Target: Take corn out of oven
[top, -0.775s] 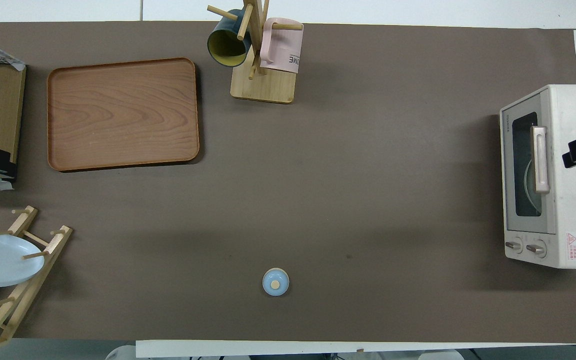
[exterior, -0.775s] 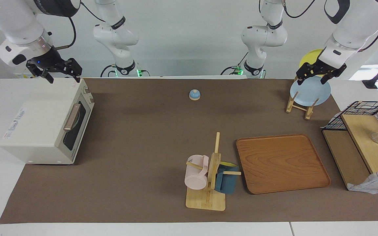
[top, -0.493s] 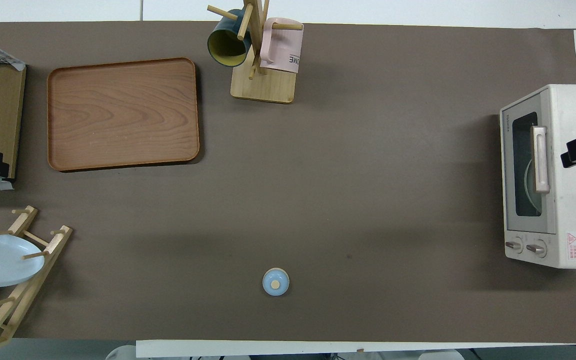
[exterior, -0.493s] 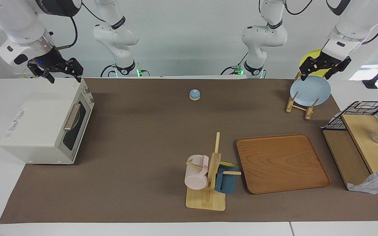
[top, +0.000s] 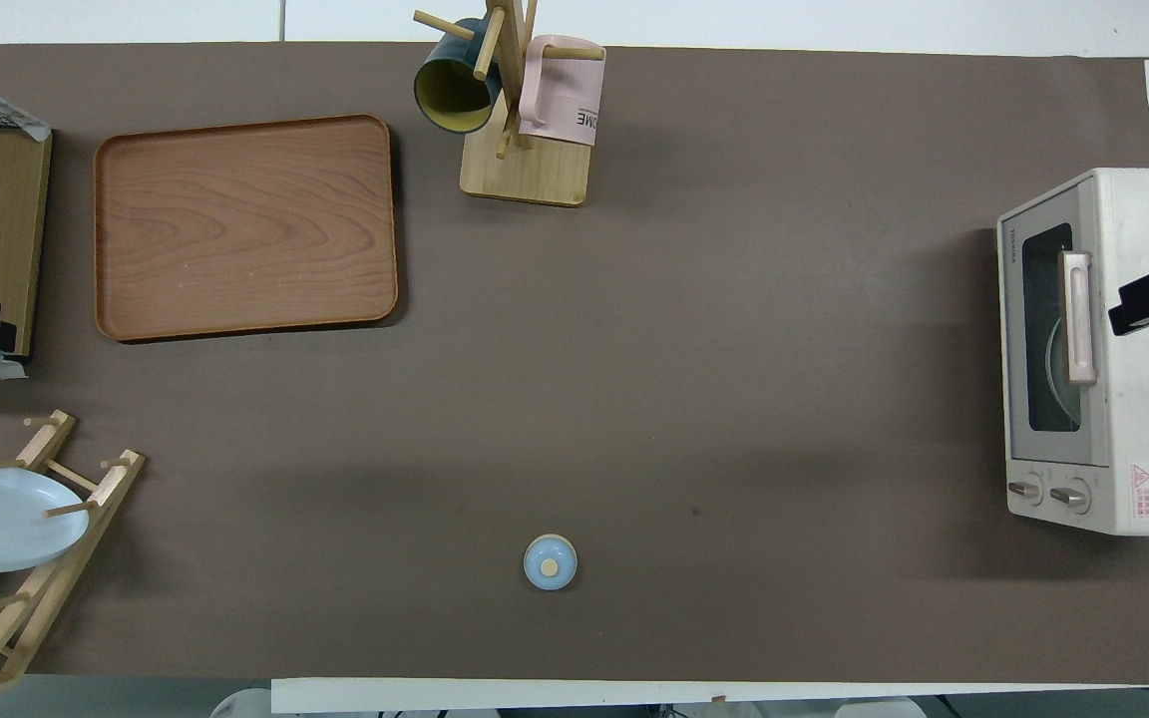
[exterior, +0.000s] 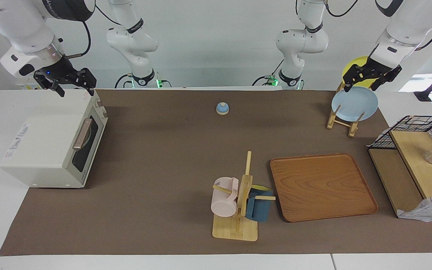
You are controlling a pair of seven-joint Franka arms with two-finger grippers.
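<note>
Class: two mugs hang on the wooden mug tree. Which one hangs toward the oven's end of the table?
The pink mug. It hangs on the mug tree's oven side; the dark blue mug with the yellow inside hangs on the wooden tray's side.

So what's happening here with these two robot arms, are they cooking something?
Nothing is being handled yet. The oven sits closed at the right arm's end of the table, and no corn can be seen. The right end effector hangs open over the oven's top, touching nothing. The left end effector waits open above the plate rack holding a blue plate. The wooden tray and mug stand sit untouched.
</note>
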